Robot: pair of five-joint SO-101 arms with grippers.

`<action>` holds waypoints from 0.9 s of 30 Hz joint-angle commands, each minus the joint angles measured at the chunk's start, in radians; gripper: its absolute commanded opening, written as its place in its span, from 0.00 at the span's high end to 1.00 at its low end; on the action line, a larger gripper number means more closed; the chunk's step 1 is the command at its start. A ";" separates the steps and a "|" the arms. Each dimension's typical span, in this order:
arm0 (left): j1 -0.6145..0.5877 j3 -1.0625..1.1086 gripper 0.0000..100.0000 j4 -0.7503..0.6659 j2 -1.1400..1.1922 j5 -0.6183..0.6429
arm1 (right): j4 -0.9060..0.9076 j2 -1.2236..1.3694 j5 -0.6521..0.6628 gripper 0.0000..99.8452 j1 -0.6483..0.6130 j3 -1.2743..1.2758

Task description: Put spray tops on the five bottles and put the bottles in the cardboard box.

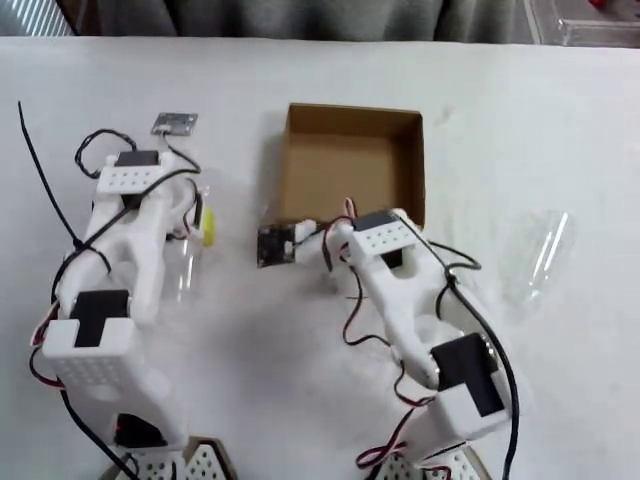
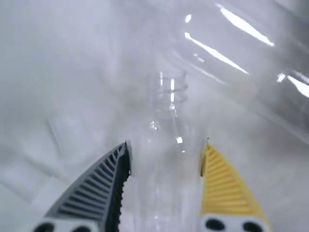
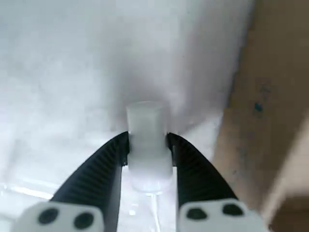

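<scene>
clamps the left jaws around a clear plastic bottle (image 2: 166, 145) over the white table (image 1: 250, 340), left of the brown cardboard box (image 1: 345, 170); pinches a white cylindrical spray top (image 3: 147, 140) in the right jaws, just beside the box wall.

White tbl (image 1: 560, 120), grey curtain (image 1: 300, 15) behind.

The bottle (image 2: 169, 96) in the left gripper (image 2: 165, 147) is clear, glossy plastic with bright glints, like the loose bottle (image 1: 535, 260) on the matt white table (image 1: 560, 120); that gripper's fingers (image 2: 104, 188) are ribbed matt plastic, one black, one yellow. The spray top (image 3: 145, 121) is smooth, milky, matt plastic. The cardboard box (image 1: 350, 165) is plain brown card, dull and unglazed, and the arms (image 1: 410, 300) are smooth white plastic.
</scene>
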 commanded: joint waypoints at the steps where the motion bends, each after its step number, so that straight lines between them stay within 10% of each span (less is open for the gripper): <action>1: 0.013 -0.008 0.93 -0.031 -0.016 -0.009 | 0.021 -0.150 -0.169 0.99 0.002 -0.029; 14: 0.007 0.064 0.93 0.034 -0.188 0.000 | 0.503 -0.426 -0.809 0.98 -0.002 -0.238; 27: 0.045 0.262 0.93 0.043 -0.708 0.000 | 0.547 -0.684 -0.890 0.98 0.002 -0.282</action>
